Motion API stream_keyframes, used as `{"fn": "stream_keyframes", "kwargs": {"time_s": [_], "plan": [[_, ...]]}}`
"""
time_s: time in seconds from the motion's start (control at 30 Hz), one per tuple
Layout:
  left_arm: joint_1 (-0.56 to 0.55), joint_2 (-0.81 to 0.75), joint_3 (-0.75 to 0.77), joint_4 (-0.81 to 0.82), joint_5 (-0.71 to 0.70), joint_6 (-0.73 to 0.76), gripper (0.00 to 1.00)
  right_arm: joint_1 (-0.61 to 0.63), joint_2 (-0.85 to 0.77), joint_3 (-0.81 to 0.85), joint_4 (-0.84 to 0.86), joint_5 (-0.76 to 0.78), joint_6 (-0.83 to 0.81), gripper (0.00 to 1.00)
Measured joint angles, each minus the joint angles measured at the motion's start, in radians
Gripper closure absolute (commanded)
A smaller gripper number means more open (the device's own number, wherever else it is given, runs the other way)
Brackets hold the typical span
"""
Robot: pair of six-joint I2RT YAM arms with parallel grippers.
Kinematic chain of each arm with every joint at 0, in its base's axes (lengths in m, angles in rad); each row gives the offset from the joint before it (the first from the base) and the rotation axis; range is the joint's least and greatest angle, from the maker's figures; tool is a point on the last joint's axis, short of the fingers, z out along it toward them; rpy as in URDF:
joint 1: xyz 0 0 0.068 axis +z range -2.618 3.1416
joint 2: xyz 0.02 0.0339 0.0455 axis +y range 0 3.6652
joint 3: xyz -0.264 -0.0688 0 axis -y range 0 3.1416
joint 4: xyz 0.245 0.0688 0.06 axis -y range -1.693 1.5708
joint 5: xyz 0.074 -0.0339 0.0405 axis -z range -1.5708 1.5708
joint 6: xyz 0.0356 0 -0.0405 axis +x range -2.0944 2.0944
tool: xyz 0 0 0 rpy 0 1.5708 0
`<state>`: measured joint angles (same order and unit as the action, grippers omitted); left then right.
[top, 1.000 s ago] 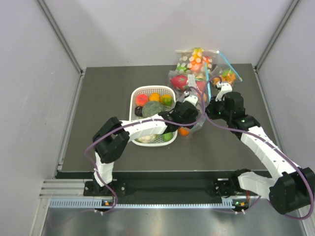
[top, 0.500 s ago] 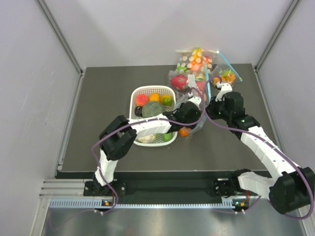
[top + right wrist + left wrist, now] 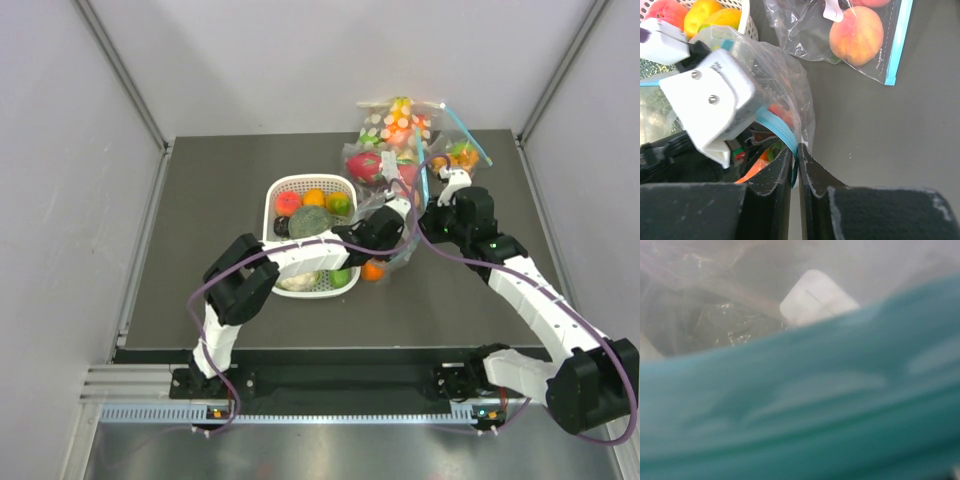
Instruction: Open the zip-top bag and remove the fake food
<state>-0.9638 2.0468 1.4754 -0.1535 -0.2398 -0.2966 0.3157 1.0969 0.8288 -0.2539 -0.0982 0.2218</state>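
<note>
The zip-top bag point(image 3: 398, 250) hangs between my two grippers just right of the basket. My right gripper point(image 3: 796, 152) is shut on its light-blue zip strip point(image 3: 777, 127) at the near corner of the mouth. My left gripper point(image 3: 715, 55) is at the opposite lip, shut on the bag. The left wrist view is filled by the blurred zip strip point(image 3: 805, 410), and its own fingers are hidden. Fake food shows inside the bag as orange and green pieces point(image 3: 757, 165). An orange fruit point(image 3: 373, 268) sits at the bag's low end.
A white basket point(image 3: 283, 190) holding fruit and a grey-green melon stands left of the bag. Other clear bags lie behind: one with a pink dragon fruit point(image 3: 365, 165) and a peach point(image 3: 857, 37), one with orange pieces point(image 3: 462, 155).
My left gripper has shifted a little toward the bag's mouth and gone from open to shut. The right arm has stayed still with its grip.
</note>
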Motion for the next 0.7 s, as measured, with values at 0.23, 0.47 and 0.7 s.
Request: {"fn": "stream_keyframes", "kwargs": {"time_s": [0.23, 0.47, 0.7], "plan": [[0.002, -0.115, -0.052, -0.027, 0.043, 0.008, 1.0, 0.0, 0.006, 0.0, 0.002, 0.0, -0.005, 0.91], [0.003, -0.217, -0.058, -0.024, 0.113, 0.008, 1.0, 0.001, 0.006, 0.0, 0.011, 0.0, -0.012, 0.91], [0.003, -0.251, -0.058, -0.036, 0.166, 0.008, 1.0, 0.001, 0.009, 0.002, 0.011, 0.001, -0.018, 0.91]]}}
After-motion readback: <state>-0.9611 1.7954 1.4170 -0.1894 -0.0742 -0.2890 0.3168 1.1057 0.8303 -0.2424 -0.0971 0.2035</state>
